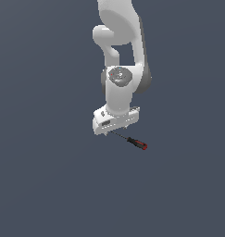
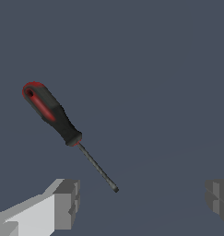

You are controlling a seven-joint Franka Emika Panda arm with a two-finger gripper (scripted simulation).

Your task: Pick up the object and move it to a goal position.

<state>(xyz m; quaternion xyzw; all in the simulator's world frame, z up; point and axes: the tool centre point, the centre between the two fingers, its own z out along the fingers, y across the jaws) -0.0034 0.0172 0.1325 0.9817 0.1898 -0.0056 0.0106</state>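
One screwdriver (image 1: pixel 132 140) on the flat grey surface (image 1: pixel 49 185), that's the lot for objects. One white arm (image 1: pixel 121 55) over it, carrying one gripper (image 2: pixel 141 203), and on that gripper two fingers (image 2: pixel 67 203) show in the wrist view, one either side.

This is looking like a bare simulated test space rather than any real room. A flat, even slate-grey ground (image 1: pixel 44 185) is filling both views, showing no walls, furniture, seams or horizon. The smooth white robot arm (image 1: pixel 118 55) is reading as a computer render, with plain untextured shading. The small screwdriver (image 2: pixel 62 126) is lying on the same featureless grey, and the blocky grey fingertips (image 2: pixel 67 203) of the claw (image 2: pixel 143 200) are looking equally synthetic.
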